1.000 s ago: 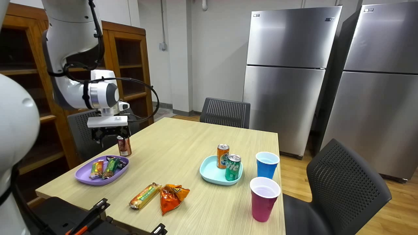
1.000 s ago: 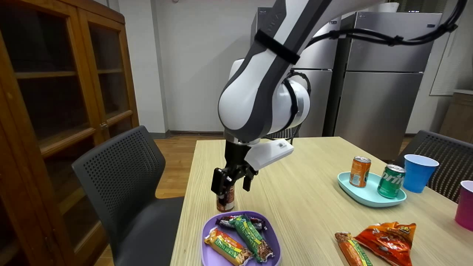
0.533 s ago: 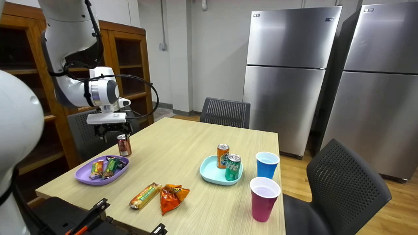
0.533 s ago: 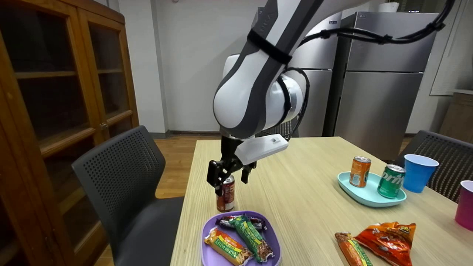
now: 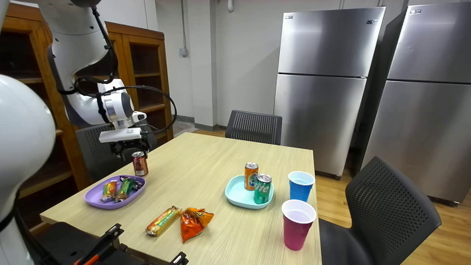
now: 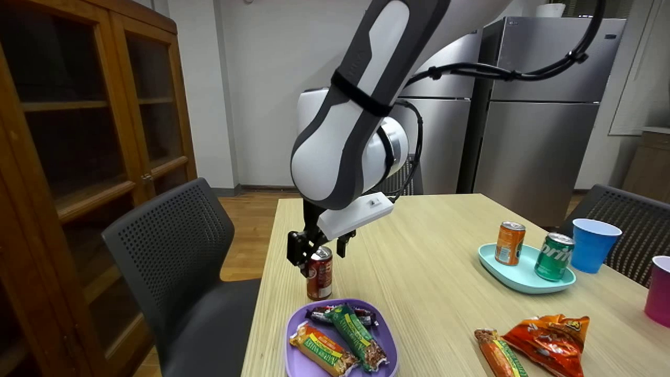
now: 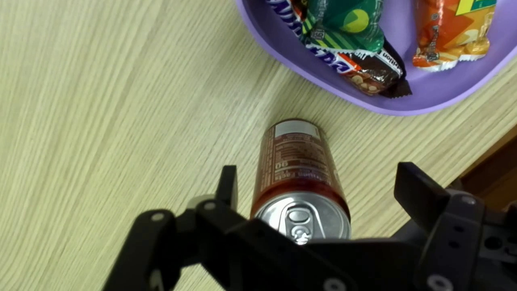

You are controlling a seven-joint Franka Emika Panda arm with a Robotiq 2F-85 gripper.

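Lid of the can partly hidden behind the hand in wrist view

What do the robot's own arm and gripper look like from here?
The smooth, rounded white robot arm has dark grey panels, broad black straps, a silvery cylindrical band and long black looping cables. A flat white rectangular block sits above the black two-fingered gripper, whose angular jointed links carry round grey fasteners and end in blocky black fingertips.
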